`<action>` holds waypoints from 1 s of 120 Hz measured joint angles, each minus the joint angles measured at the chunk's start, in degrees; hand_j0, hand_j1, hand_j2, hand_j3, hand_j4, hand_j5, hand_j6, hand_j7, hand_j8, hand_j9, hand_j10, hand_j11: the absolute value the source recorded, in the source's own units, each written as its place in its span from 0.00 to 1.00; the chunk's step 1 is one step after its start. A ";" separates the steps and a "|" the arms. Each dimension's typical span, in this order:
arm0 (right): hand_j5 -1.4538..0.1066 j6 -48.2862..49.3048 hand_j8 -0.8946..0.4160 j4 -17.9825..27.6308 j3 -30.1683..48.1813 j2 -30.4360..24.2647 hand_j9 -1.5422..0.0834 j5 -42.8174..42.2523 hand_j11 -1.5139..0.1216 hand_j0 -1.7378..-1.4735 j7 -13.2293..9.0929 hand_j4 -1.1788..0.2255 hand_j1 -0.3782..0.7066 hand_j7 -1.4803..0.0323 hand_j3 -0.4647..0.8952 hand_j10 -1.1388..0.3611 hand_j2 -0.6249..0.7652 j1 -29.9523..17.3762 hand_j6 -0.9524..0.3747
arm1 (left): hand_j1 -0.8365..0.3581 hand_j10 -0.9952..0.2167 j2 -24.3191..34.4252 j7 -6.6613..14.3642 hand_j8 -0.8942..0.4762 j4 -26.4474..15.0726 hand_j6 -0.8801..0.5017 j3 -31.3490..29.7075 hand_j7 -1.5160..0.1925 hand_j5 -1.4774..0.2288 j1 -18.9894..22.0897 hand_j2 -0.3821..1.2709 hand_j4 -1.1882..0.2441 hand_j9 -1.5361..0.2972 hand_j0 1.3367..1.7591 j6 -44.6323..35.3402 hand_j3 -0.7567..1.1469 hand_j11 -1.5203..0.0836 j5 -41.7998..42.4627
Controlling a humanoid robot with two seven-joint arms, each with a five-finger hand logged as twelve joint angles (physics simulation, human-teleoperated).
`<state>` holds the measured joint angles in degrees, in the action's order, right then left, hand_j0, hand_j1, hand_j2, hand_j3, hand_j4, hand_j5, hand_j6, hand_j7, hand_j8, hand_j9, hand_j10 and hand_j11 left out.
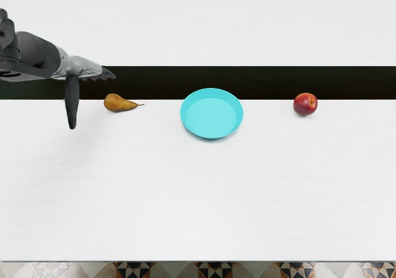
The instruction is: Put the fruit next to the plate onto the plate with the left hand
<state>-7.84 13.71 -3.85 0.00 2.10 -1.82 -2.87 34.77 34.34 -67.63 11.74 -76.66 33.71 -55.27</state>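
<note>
Item: pear (117, 103), golden-brown, lying on its side near the far edge of the white bench (198, 197), narrow stem end pointing toward the plate (211, 112); it sits left of the plate, apart from it, with nothing touching it. Plate: turquoise, round, shallow with a raised rim, nothing in it. Left hand (83, 73): arm enters from the left edge, hand just left of the pear and clear of it, fingers (102, 73) stretched out flat toward the right, thumb hanging straight down, holding nothing. Right hand: not in view. Step in hand, by judgement: approach; grasp not yet made, transfer not begun. Next move calls for: bringing the hand rightward and down over the pear's fat end, closing fingers and thumb around the body rather than the thin neck, then lifting high enough to clear the rim. Handling note: the tapered, rounded shape may roll or pivot if nudged off-centre. Also present: red apple (305, 104) on the plate's other side, well apart from the left hand; dark strip (247, 83) behind the row
</note>
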 joint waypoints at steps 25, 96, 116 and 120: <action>0.91 0.01 0.66 -0.01 -0.05 0.00 0.93 -0.01 0.90 0.30 -0.02 0.82 0.06 0.95 0.34 0.74 0.45 -0.10 0.70 | 0.99 0.82 -8.37 0.57 0.65 2.65 0.63 -2.32 0.89 0.87 -0.37 0.23 0.83 0.84 0.76 -4.98 0.40 0.95 -8.86; 0.91 0.02 0.66 -0.09 -0.08 0.00 0.93 -0.07 0.90 0.30 -0.03 0.82 0.06 0.95 0.34 0.74 0.45 -0.04 0.70 | 0.74 0.61 -18.27 0.66 0.47 14.48 0.45 -13.63 0.70 0.68 0.80 0.26 0.65 0.66 0.76 -21.40 0.40 0.75 -15.08; 0.91 0.02 0.66 -0.09 -0.07 0.00 0.93 -0.08 0.90 0.30 -0.03 0.82 0.06 0.95 0.34 0.74 0.45 -0.03 0.70 | 0.73 0.61 -19.95 0.66 0.46 14.50 0.45 -14.31 0.69 0.67 1.84 0.26 0.65 0.65 0.76 -22.45 0.40 0.74 -14.49; 0.91 0.02 0.66 -0.09 -0.08 0.00 0.93 -0.08 0.90 0.30 -0.03 0.82 0.06 0.95 0.34 0.74 0.45 -0.03 0.70 | 0.73 0.60 -20.06 0.66 0.46 14.58 0.45 -14.30 0.69 0.67 1.87 0.26 0.65 0.65 0.76 -22.58 0.40 0.74 -14.34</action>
<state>-7.82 13.62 -3.93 0.00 2.02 -1.85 -2.90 14.71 35.00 -53.05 -2.56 -74.80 11.14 -69.62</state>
